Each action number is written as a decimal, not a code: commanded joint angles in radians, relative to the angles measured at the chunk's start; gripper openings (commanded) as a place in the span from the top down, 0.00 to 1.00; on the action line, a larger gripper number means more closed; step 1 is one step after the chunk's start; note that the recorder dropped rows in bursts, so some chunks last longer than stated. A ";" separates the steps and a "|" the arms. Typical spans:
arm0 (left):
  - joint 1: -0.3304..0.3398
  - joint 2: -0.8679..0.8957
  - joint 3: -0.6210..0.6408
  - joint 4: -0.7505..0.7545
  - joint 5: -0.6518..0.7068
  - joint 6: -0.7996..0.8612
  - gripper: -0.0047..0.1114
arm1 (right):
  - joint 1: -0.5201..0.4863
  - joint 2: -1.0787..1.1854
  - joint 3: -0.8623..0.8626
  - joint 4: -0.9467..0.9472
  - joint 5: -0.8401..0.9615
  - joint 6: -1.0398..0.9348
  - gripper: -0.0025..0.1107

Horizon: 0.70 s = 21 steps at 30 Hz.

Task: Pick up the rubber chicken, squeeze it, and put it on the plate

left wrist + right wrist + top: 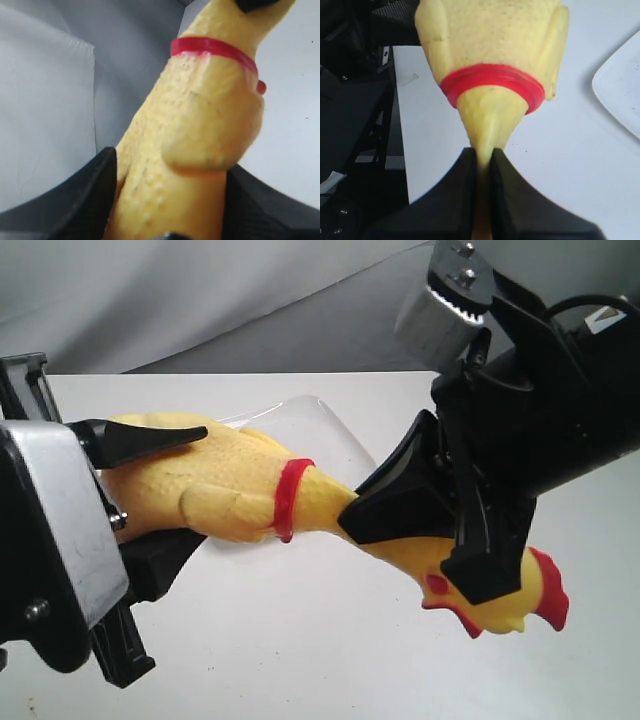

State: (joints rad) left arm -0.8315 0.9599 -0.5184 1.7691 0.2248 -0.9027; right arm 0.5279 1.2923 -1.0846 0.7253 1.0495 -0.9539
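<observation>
The yellow rubber chicken (230, 490) hangs in the air above the table, stretched between both grippers. My left gripper (195, 485) is shut on its bumpy body; in the left wrist view the black fingers (95, 190) press both flanks of the rubber chicken (200, 115). My right gripper (415, 555) is shut on the neck just past the red band (290, 498), and the red-combed head (510, 595) sticks out beyond it. The right wrist view shows the neck pinched thin in the right gripper (482, 160). The white plate (320, 425) lies behind the bird, partly hidden.
A white tabletop (330, 640) spreads beneath the chicken. A grey cloth backdrop (200, 300) rises behind the table. The right wrist view shows the plate's rim (622, 85) off to one side and the left arm's black frame (355, 125) opposite.
</observation>
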 commanded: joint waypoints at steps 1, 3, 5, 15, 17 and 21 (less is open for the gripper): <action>0.001 -0.016 -0.011 -0.025 0.051 -0.065 0.18 | -0.001 -0.003 0.001 -0.027 0.019 -0.010 0.98; 0.001 -0.016 -0.011 -0.028 0.098 -0.057 0.06 | -0.001 -0.003 0.001 -0.027 0.019 -0.010 0.98; 0.001 -0.016 -0.011 -0.028 0.107 0.009 0.07 | -0.001 -0.003 0.001 -0.027 0.019 0.001 0.98; 0.001 -0.016 -0.011 -0.215 0.067 0.224 0.71 | -0.001 -0.003 0.001 -0.027 0.017 0.017 0.98; 0.001 -0.016 -0.011 -0.263 0.067 0.232 0.94 | -0.001 -0.003 0.001 -0.027 0.017 0.017 0.98; 0.001 -0.016 -0.011 -0.254 0.067 0.232 0.94 | -0.001 -0.003 0.001 -0.027 0.017 0.017 0.98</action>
State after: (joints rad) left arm -0.8315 0.9490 -0.5240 1.5419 0.2524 -0.6614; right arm 0.5279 1.2923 -1.0846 0.7024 1.0615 -0.9301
